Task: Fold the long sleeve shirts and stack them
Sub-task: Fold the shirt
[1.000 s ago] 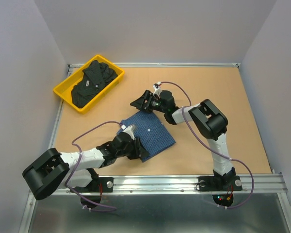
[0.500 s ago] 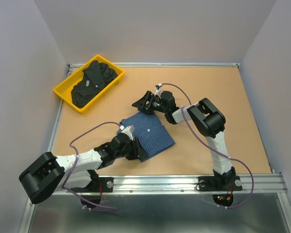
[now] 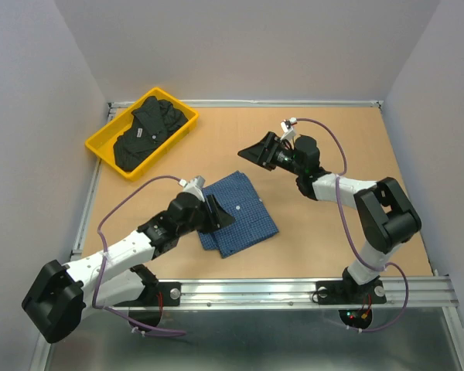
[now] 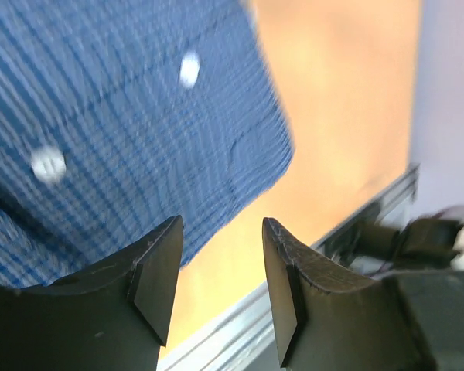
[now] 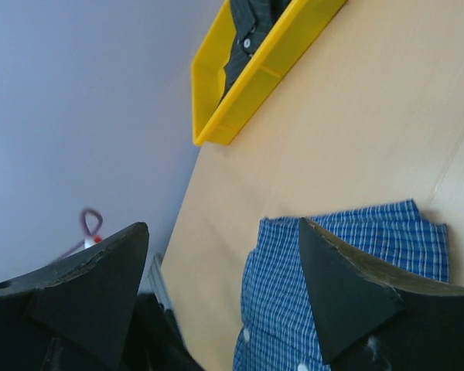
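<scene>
- The table [image 3: 332,232] is a flat, light brown board with a metal rail [image 3: 294,102] around its edges.
- A folded blue shirt [image 3: 243,216] lies on it near the front, left of the middle.
- A yellow bin [image 3: 108,161] sits in the far left corner.

Right gripper [image 5: 223,226]: two dark fingers spread wide, nothing between them. Blue checked shirt [image 5: 348,255]: folded, lying flat on the tan table [image 5: 356,116], white buttons showing. Yellow bin [image 5: 271,66]: beside the pale wall, black shirt [image 5: 241,45] inside.
</scene>
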